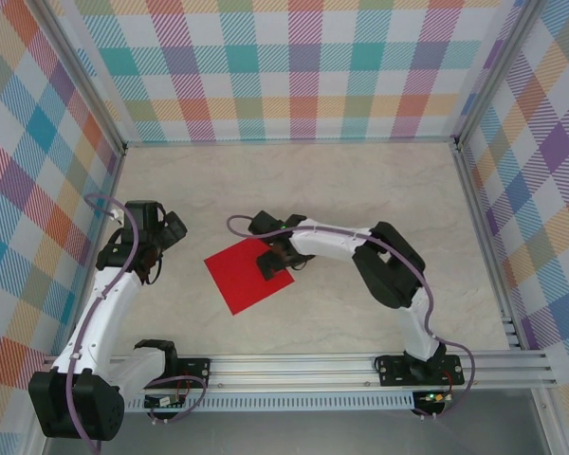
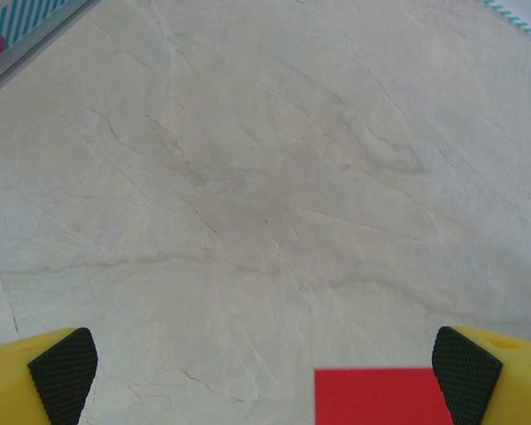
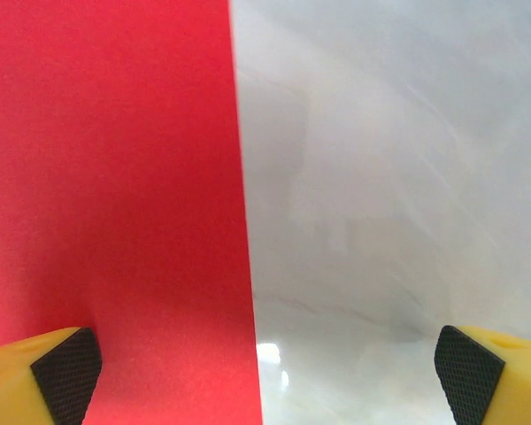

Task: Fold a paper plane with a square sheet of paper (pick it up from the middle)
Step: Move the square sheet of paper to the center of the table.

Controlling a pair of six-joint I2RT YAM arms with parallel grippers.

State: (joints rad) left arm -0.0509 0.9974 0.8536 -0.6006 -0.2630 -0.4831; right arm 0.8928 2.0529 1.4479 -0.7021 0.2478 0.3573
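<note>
The square sheet of paper [image 1: 239, 277] is bright red and lies flat and unfolded on the marble-look table, turned like a diamond. My right gripper [image 1: 277, 262] hovers low over the sheet's upper right edge, open. In the right wrist view the sheet [image 3: 115, 204] lies under the left fingertip [image 3: 66, 372], and the edge runs up between the fingers of that gripper [image 3: 265, 376]. My left gripper [image 1: 167, 233] stands open to the left of the sheet, apart from it. Its view shows one red corner [image 2: 380, 398] near the right fingertip [image 2: 465, 376]. There is no paper plane in view.
Plaid walls [image 1: 303, 66] with aluminium posts close in the table on the back, left and right. A metal rail [image 1: 360, 365] carrying both arm bases runs along the near edge. Bare tabletop [image 1: 360, 190] stretches behind and to the right of the sheet.
</note>
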